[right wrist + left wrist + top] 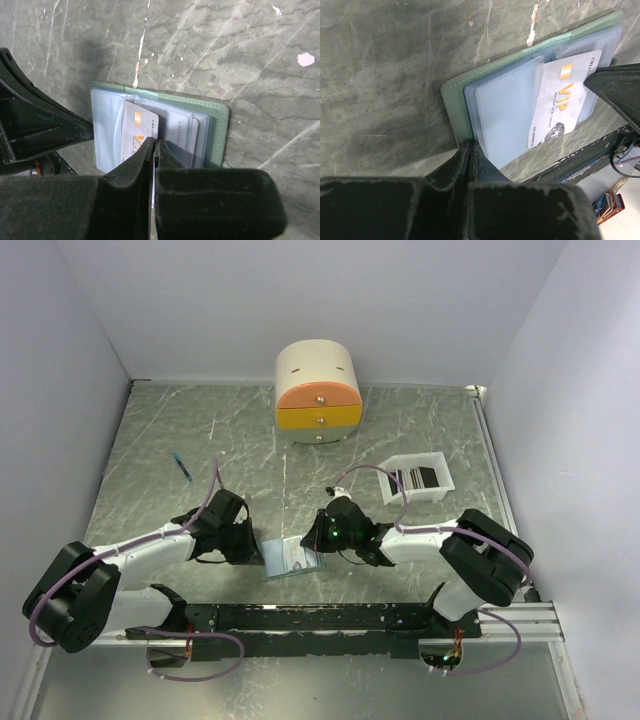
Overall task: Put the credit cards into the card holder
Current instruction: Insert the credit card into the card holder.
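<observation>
We count one card holder (452,105) pinched by the left gripper (471,147), one VIP card (565,100) clamped by the right gripper (155,147), its near end hidden

pale card (565,97) marked VIP, smaller print unclear

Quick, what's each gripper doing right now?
left gripper: shut on the edge of the card holder.
right gripper: shut on a credit card.
</observation>
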